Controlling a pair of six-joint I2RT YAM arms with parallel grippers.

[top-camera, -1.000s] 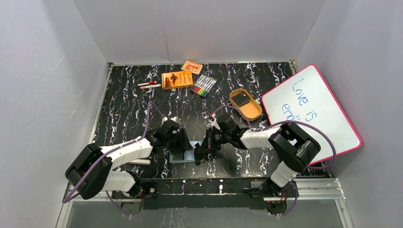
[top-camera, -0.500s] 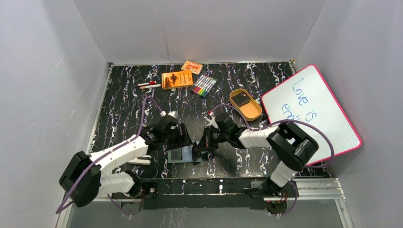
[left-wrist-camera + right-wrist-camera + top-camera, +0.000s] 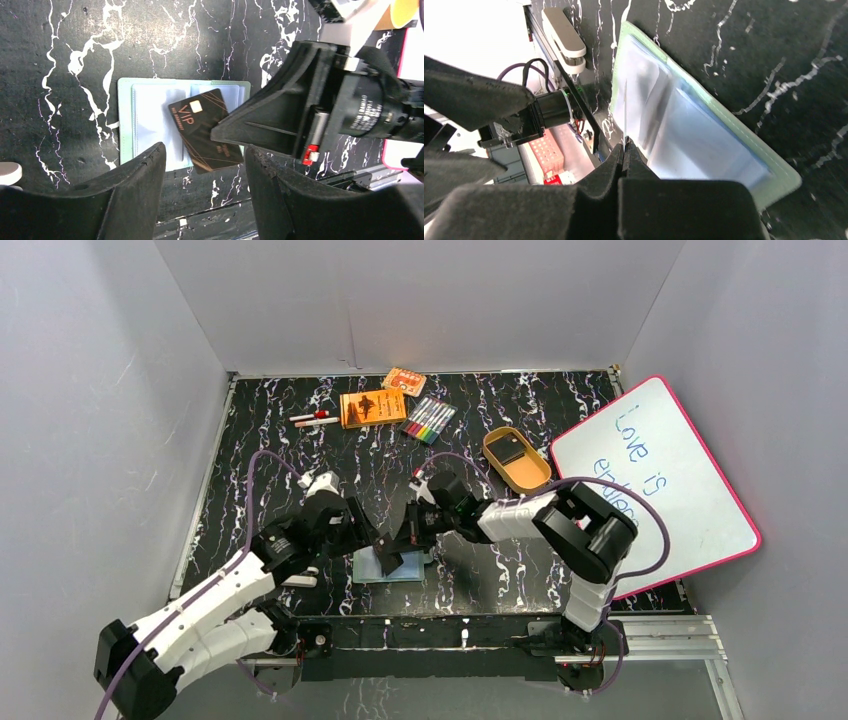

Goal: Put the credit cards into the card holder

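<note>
Black marbled counter (image 3: 260, 470) fills the floor of a grey-walled booth, and the card holder (image 3: 145, 125) lies open flat on it, pale sleeves facing up, close to the arm bases.

From my station I read the right fingers (image 3: 589, 200) as pressed together on a black VIP card (image 3: 205, 131), pinching it by one end. In the right wrist view the card shows edge-on, a thin line rising out of the pinch just above the sleeves. In the left wrist view it sits skewed over the half of the holder nearer the right arm, with one corner past the holder's near edge. I cannot tell whether it touches the plastic, but it is not inside a sleeve.

The left fingers (image 3: 132, 195) are spread wide and hold nothing. They hover directly above the holder, and the card shows between them.

The sleeves I can see look clear, with no dark card behind the plastic, so I judge nothing is stored yet. This card is at the insertion step: it needs squaring to a sleeve mouth, then sliding in. Well beyond the holder, off to its far right, a tan tray (image 3: 540, 478) holds what I take for a second card (image 3: 511, 450), which has yet to be fetched.
</note>
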